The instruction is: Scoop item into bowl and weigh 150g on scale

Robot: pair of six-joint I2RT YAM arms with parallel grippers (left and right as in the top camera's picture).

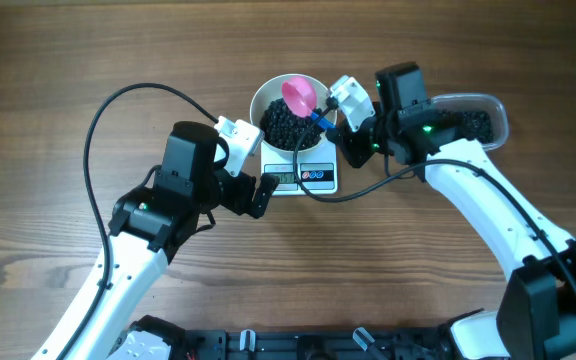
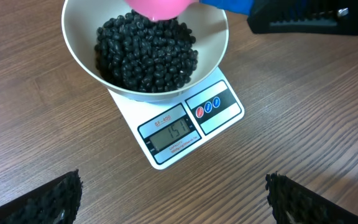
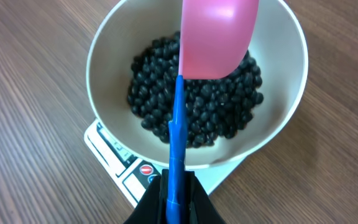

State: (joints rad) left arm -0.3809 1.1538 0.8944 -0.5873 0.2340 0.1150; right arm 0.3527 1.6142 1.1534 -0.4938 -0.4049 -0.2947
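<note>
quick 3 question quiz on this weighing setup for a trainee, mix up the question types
1. Multiple choice: what does the right gripper grip? A) the pink scoop, by its blue handle B) a cloth C) nothing
2. True or false: the bowl of black beans stands beside the scale, not on it.
3. Fill in: the left gripper has its jaws ____ (open or shut).

Key: 1 A. 2 False, the bowl sits on the scale. 3 open.
</note>
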